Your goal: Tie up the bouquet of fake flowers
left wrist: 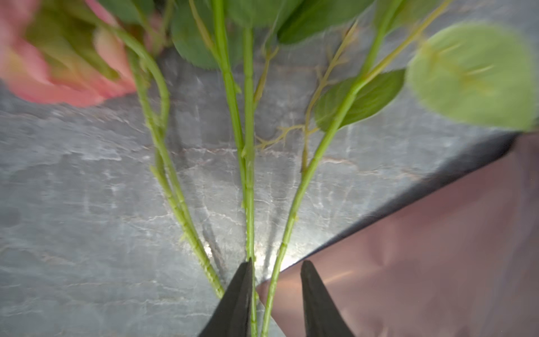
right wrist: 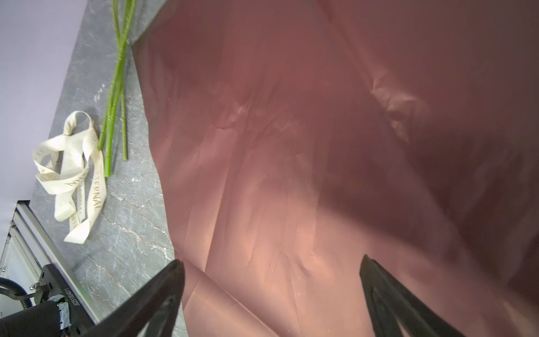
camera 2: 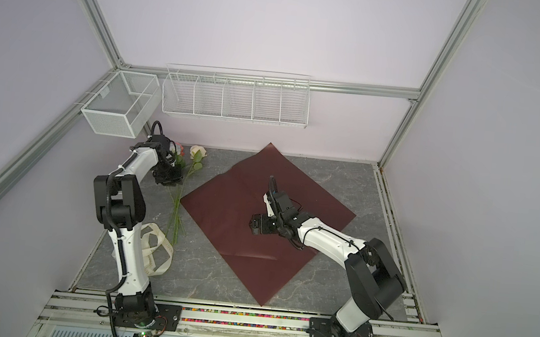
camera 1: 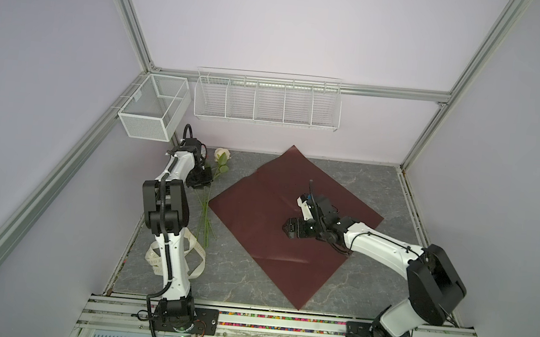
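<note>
The bouquet of fake flowers lies loose on the grey table at the back left, with its green stems pointing toward the front. A pink rose and leaves show in the left wrist view. My left gripper is down over the stems, open. Two stems run between its jaws and a third lies outside. My right gripper hangs wide open and empty over the dark-red paper.
A cream printed ribbon lies coiled near the stem ends, partly under my left arm. The paper's corner reaches close to the stems. A mesh box hangs on the left wall and a wire rack on the back wall.
</note>
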Available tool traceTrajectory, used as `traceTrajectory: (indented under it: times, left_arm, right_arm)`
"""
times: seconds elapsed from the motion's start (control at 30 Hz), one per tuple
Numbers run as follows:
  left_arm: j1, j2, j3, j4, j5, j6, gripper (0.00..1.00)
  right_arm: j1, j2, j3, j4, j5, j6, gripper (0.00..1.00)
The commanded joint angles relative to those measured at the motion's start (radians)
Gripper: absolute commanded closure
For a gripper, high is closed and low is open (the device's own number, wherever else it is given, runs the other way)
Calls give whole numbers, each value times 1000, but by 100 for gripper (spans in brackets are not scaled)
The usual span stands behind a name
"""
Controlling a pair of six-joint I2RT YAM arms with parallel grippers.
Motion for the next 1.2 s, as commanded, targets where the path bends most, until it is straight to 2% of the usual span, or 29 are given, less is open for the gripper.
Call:
traceTrajectory:
  times: [0.0, 0.27, 0.37, 0.63, 0.9, 1.17]
  left_arm:
    - [1, 17, 28, -64, 17, 28, 70]
    - [-8, 54, 43, -63, 11, 44, 70]
    - [-22, 78, 73, -94, -4, 58, 78]
    - [-43, 108, 108, -136, -52, 73, 79]
    - [-81, 69, 117, -167, -116, 92, 82]
    - [-83, 114, 130, -204, -155, 104, 82]
  right_arm:
    - [8, 28, -2, 32, -19, 27, 4]
    - [9, 57, 6, 29, -15, 33, 4]
    - [9, 54, -1, 28, -10, 34, 4]
    - [9, 51, -12, 24, -12, 35, 4]
    - [9, 11, -9, -3, -2, 8, 4]
    - [9, -73, -36, -43, 22, -5, 4]
